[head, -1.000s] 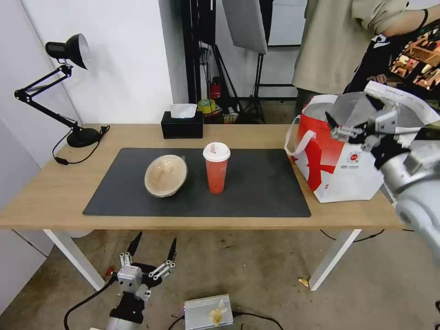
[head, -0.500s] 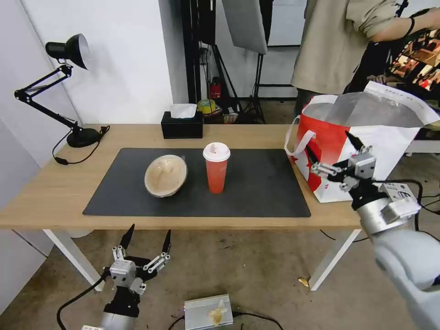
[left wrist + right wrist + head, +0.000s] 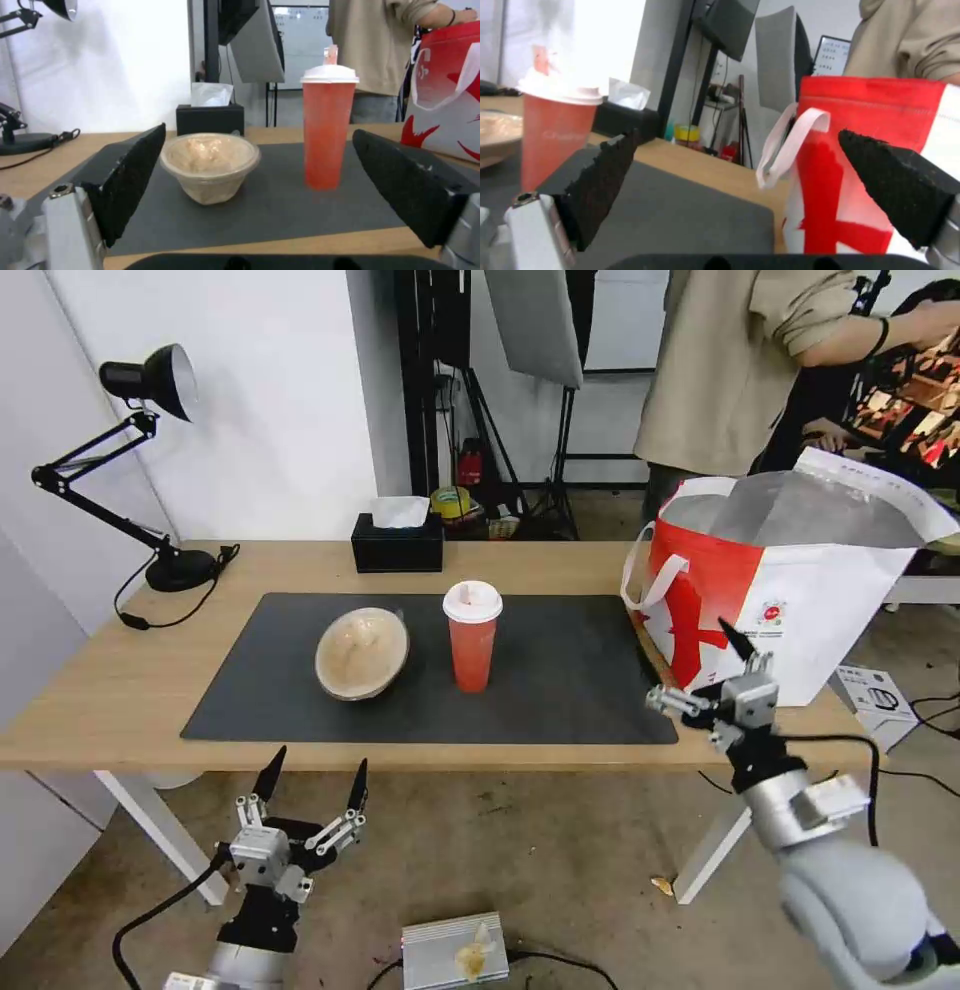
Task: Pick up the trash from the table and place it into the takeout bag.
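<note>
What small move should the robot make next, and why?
Probably bring the right pincer toward the red cup. This pincer is open and empty at the table's front edge beside the bag, and the cup stands upright on the mat, nearer to it than the lidded bowl. The left pincer waits open below the table.

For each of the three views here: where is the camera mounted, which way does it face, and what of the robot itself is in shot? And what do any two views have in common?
Head: on the robot's head, looking forward and down over the table; left gripper low in front, right gripper by the bag.
Left wrist: looks between its open fingers at the bowl and cup.
Right wrist: looks between its open fingers at the bag.
Shared: all three show cup and bag.
</note>
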